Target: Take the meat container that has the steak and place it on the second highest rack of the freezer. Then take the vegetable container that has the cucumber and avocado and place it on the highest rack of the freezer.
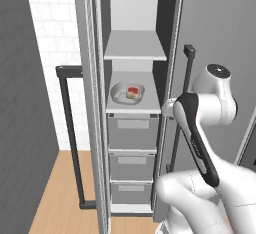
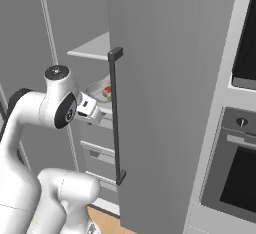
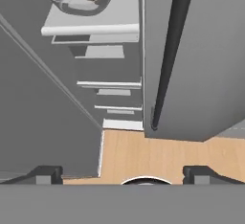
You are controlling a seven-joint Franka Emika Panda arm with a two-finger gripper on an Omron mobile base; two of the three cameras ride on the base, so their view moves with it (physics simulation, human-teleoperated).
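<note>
White brick and grey cabinetry frame the open freezer (image 1: 132,128). At centre frame, the meat container (image 1: 127,93) with the steak (image 1: 132,92) sits on its lower shelf board, so step one looks finished. The gripper (image 3: 122,173) is spread, empty. Vegetables remain.

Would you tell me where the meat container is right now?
The meat container, holding the steak, sits on the lower of the freezer's two shelf boards, directly above the top drawer.

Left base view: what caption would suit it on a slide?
Meat container with steak on the open freezer's lower shelf; the upper shelf is bare.
</note>
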